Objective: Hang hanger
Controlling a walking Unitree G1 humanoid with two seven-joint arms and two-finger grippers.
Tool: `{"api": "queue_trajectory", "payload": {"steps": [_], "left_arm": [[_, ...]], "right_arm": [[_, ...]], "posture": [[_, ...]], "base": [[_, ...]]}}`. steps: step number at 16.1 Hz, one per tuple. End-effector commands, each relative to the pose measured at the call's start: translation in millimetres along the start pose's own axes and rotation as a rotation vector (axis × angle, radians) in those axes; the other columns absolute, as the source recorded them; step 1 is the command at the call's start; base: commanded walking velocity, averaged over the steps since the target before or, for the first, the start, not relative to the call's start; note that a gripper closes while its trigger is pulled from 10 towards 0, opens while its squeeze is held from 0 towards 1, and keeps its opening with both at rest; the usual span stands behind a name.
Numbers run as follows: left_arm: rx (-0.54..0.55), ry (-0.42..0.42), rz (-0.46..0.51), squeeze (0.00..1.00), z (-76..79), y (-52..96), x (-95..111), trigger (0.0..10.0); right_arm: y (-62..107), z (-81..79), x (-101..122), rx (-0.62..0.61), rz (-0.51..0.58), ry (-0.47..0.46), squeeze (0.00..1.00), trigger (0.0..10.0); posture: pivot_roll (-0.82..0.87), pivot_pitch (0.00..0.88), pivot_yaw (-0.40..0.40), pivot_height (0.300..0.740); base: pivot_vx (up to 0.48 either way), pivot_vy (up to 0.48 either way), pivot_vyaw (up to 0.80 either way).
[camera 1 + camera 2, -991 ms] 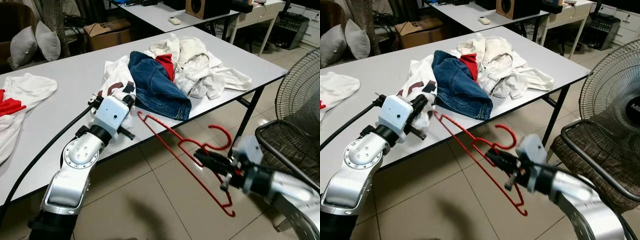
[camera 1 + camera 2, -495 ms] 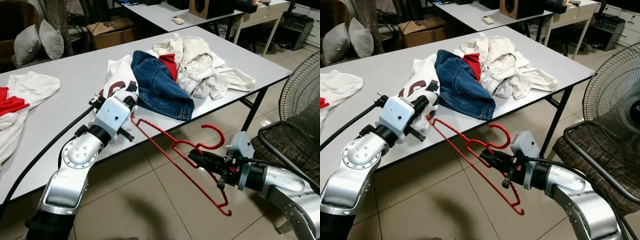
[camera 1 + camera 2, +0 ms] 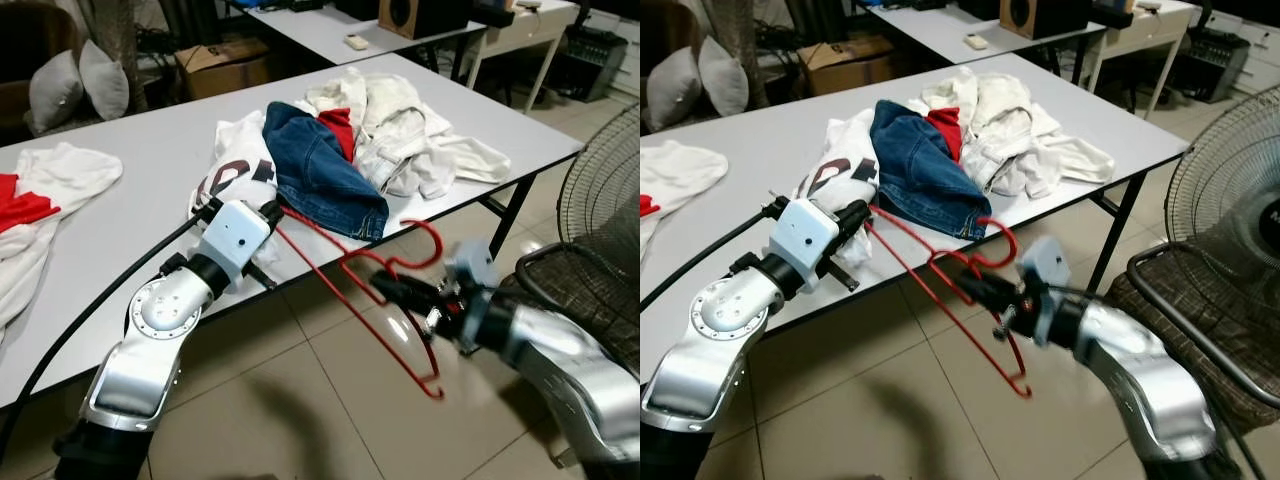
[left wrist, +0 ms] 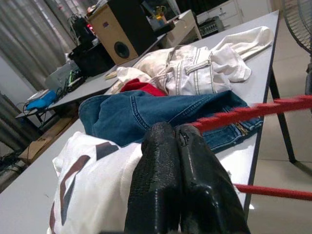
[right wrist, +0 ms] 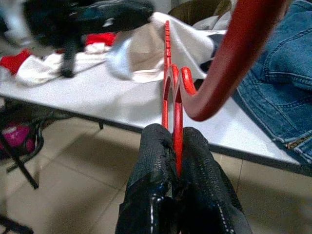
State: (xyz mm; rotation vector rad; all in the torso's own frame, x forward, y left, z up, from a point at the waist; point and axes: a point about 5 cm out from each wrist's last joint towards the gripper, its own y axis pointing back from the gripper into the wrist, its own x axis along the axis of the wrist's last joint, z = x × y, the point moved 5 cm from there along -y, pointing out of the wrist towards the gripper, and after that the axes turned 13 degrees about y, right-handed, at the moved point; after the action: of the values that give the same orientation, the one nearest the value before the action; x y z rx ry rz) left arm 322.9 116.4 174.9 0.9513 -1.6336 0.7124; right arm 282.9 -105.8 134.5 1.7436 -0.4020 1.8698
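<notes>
My right gripper (image 3: pixel 975 288) clenches the red hanger (image 3: pixel 940 262) near its hook; my left gripper (image 3: pixel 268 212), fingers pressed together, touches its far tip. A nudge there could twist it loose.

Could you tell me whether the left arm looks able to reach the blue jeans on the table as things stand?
Probably yes. The left gripper sits at the table edge on the white printed shirt, right beside the blue jeans. The red hanger, held by the right gripper, ends close to it and could snag.
</notes>
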Motion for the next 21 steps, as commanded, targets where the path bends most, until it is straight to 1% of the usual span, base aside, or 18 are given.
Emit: {"api": "queue_trajectory", "payload": {"steps": [1,2,3,5,6,7,8,9,10,11,12,13,14,15,17,19,20,21], "left_arm": [[-0.017,-0.006,0.002,0.00,0.4,1.0,3.7,0.0],[-0.018,-0.007,0.001,0.00,0.3,1.0,3.9,0.0],[0.006,-0.020,-0.020,0.00,-4.7,2.6,1.0,0.0],[0.041,-0.042,-0.059,0.00,-12.2,6.0,-6.3,0.0],[0.041,-0.044,-0.068,0.00,-12.4,6.9,-8.3,0.0],[0.041,-0.044,-0.068,0.00,-12.4,6.9,-8.3,0.0],[0.030,-0.041,-0.075,0.00,-10.5,7.1,-9.5,0.0],[0.026,-0.041,-0.075,0.00,-9.9,6.9,-9.4,0.0],[0.022,-0.040,-0.076,0.00,-8.9,6.5,-9.2,0.0],[0.021,-0.039,-0.076,0.00,-8.6,6.3,-9.2,0.0],[0.019,-0.039,-0.081,0.00,-7.8,7.4,-10.0,0.0],[0.019,-0.038,-0.083,0.00,-7.5,8.2,-10.5,0.0],[0.020,-0.036,-0.094,0.00,-6.7,10.9,-13.5,0.0],[0.018,-0.036,-0.101,0.00,-5.7,12.7,-15.8,0.0],[0.016,-0.037,-0.106,0.00,-4.8,14.3,-17.5,0.0],[0.013,-0.047,-0.093,0.00,-4.6,14.0,-14.5,0.0],[0.006,-0.065,-0.070,0.00,-3.8,13.0,-9.5,0.0],[-0.004,-0.092,-0.047,0.00,-2.6,11.4,-4.0,0.0]], "right_arm": [[-4.5,5.3,-0.5,-0.018,-0.001,0.012,0.00,10.0],[-6.4,7.5,-0.9,-0.026,0.000,0.010,0.00,10.0],[-10.0,16.5,-0.7,-0.074,0.005,-0.015,0.00,10.0],[-12.8,26.8,-4.0,-0.146,-0.003,-0.065,0.00,10.0],[-13.9,29.8,-8.2,-0.181,-0.005,-0.114,0.00,10.0],[-13.9,29.8,-8.2,-0.181,-0.005,-0.114,0.00,10.0],[-16.8,28.8,-12.0,-0.203,0.014,-0.196,0.00,10.0],[-17.7,30.3,-14.2,-0.225,0.025,-0.244,0.00,10.0],[-18.6,33.1,-19.3,-0.262,0.038,-0.327,0.00,10.0],[-18.6,34.0,-21.8,-0.274,0.042,-0.359,0.00,10.0],[-16.6,37.2,-29.5,-0.311,0.044,-0.426,0.00,10.0],[-15.9,38.6,-31.5,-0.325,0.048,-0.450,0.00,10.0],[-14.4,42.9,-30.3,-0.338,0.081,-0.501,0.00,10.0],[-14.1,45.1,-25.1,-0.330,0.121,-0.533,0.00,10.0],[-16.8,40.7,-10.0,-0.256,0.196,-0.562,0.00,10.0],[-19.9,34.7,-2.6,-0.204,0.226,-0.584,0.00,10.0],[-23.6,32.1,-1.7,-0.188,0.223,-0.602,0.00,10.0],[-33.4,26.0,-22.5,-0.191,0.054,-0.547,0.00,10.0]], "posture": [[-0.09,0.000,0.060,0.740],[-0.09,0.000,0.060,0.740],[-0.08,0.000,0.054,0.740],[-0.08,0.000,0.047,0.740],[-0.07,0.000,0.048,0.740],[-0.07,0.000,0.048,0.740],[-0.08,0.000,0.053,0.740],[-0.08,0.000,0.054,0.740],[-0.08,0.000,0.054,0.740],[-0.08,0.000,0.054,0.740],[-0.08,0.000,0.049,0.740],[-0.08,0.000,0.049,0.740],[-0.08,0.000,0.048,0.740],[-0.08,0.000,0.045,0.740],[-0.08,0.000,0.044,0.740],[-0.08,0.000,0.042,0.740],[-0.07,0.000,0.042,0.740],[-0.07,0.000,0.045,0.740]], "base": [[0.000,0.000,0.00],[0.000,0.000,0.00],[0.000,0.000,0.00],[0.000,0.000,0.00],[0.000,0.000,0.00],[0.000,0.000,0.00],[0.000,0.000,0.00],[0.000,0.000,0.00],[0.000,0.000,0.00],[0.000,0.000,0.00],[0.000,0.000,0.00],[0.000,0.000,0.00],[0.000,0.000,0.00],[0.000,0.000,0.00],[0.000,0.000,0.00],[0.000,0.000,0.00],[0.000,0.000,0.00],[0.000,0.000,0.00]]}}
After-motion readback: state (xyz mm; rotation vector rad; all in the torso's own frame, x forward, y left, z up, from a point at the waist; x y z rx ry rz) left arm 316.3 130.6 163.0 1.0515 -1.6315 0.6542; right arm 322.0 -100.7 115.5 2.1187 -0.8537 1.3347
